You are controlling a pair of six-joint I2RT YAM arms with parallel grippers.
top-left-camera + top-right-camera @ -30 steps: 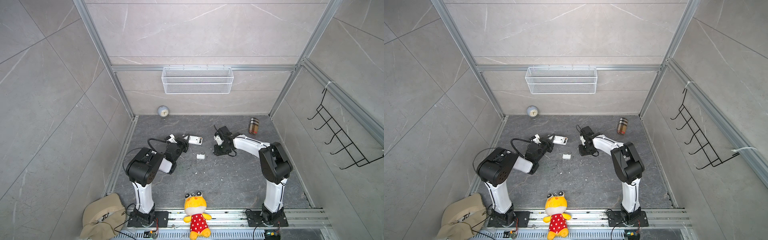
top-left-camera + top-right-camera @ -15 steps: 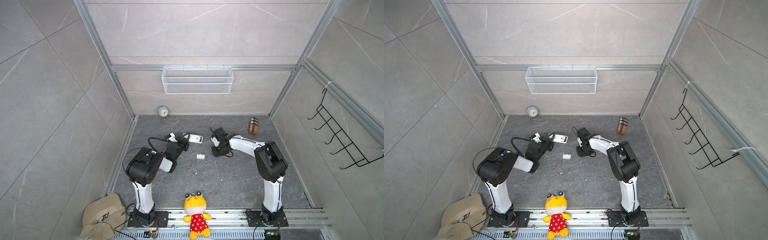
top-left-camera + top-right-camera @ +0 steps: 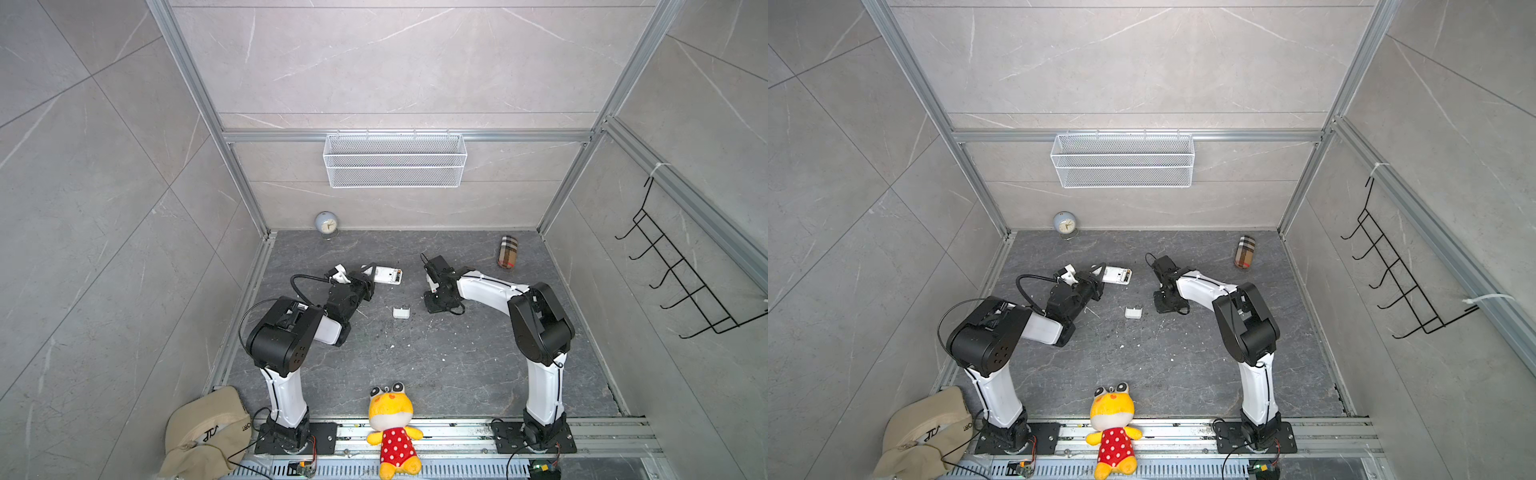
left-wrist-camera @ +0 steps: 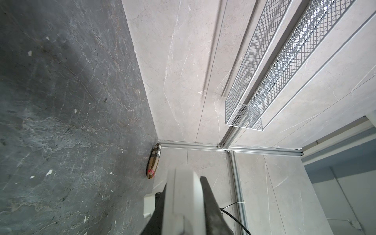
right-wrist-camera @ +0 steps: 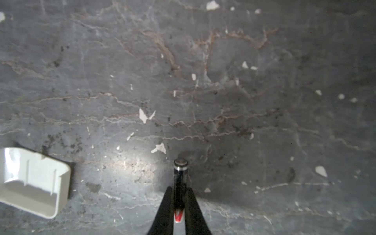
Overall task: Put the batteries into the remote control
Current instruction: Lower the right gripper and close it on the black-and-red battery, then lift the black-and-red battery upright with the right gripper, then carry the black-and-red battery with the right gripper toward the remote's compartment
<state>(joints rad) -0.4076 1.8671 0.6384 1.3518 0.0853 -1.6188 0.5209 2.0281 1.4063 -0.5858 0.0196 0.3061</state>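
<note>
The white remote control (image 3: 388,275) (image 3: 1117,275) is held above the floor, and my left gripper (image 3: 366,277) is shut on its near end. In the left wrist view its white body (image 4: 183,199) fills the space between the two dark jaws. My right gripper (image 3: 434,305) (image 3: 1165,305) points straight down at the floor, right of the remote. Its jaws are shut on one of the batteries (image 5: 180,177), a thin dark cylinder whose metal end sticks out past the fingertips (image 5: 168,195). No other battery is in view.
A small white cover piece (image 3: 401,312) (image 5: 30,181) lies on the floor between the grippers. A clock (image 3: 326,224) and a plaid case (image 3: 508,252) stand near the back wall. A plush toy (image 3: 392,419) and a cap (image 3: 203,432) are at the front. A wire basket (image 3: 395,160) hangs on the wall.
The right arm has shifted slightly left and its jaws have narrowed onto the battery. The left arm still holds the remote and has raised it slightly.
</note>
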